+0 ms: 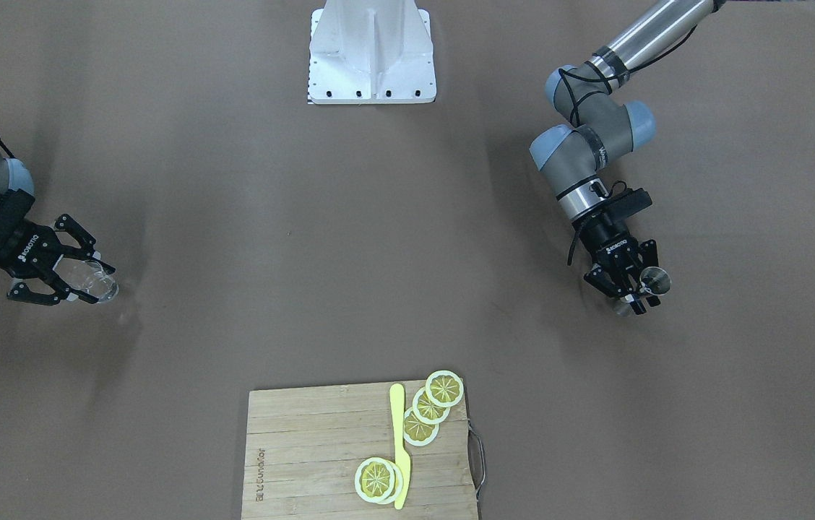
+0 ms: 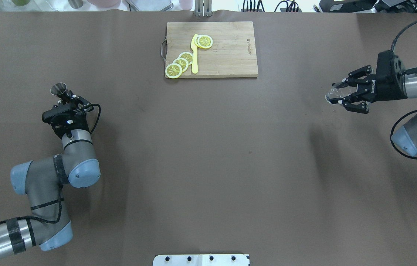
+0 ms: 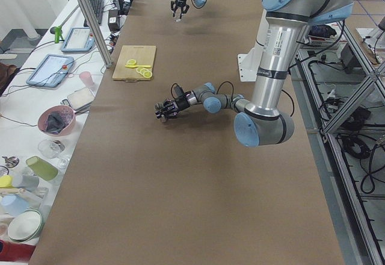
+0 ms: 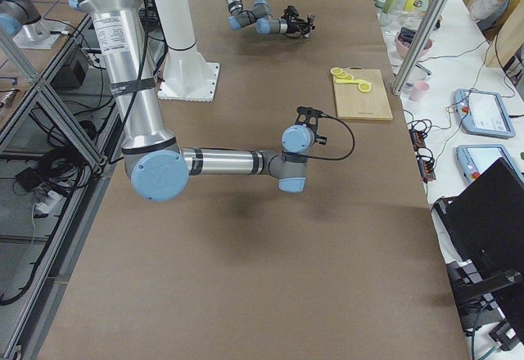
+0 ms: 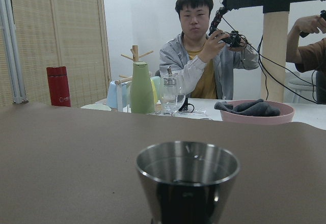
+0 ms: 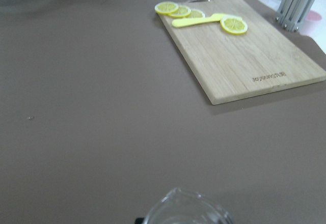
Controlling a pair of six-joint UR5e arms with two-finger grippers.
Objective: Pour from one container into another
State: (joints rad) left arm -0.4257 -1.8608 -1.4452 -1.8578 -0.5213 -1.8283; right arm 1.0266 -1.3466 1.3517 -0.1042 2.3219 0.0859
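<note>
A small metal cup [image 2: 58,89], shiny and cone-shaped, sits upright at the tip of my left gripper [image 2: 65,99], which is closing on it at the table's left side. In the left wrist view the metal cup [image 5: 187,180] fills the lower middle, its mouth up. From the front, the metal cup [image 1: 654,278] shows beside the left gripper [image 1: 639,290]. My right gripper [image 2: 342,96] is shut on a clear glass [image 2: 335,92], held tilted above the table at the far right. The clear glass [image 1: 93,280] juts from the right gripper [image 1: 79,278]. Its rim [image 6: 186,211] shows at the bottom of the right wrist view.
A wooden cutting board [image 2: 227,51] with lemon slices [image 2: 179,64] and a yellow knife [image 2: 194,53] lies at the table's far middle. The robot's white base [image 1: 371,54] stands at the near edge. A person [image 5: 201,51] sits behind a side table holding cups and a pink bowl [image 5: 252,113].
</note>
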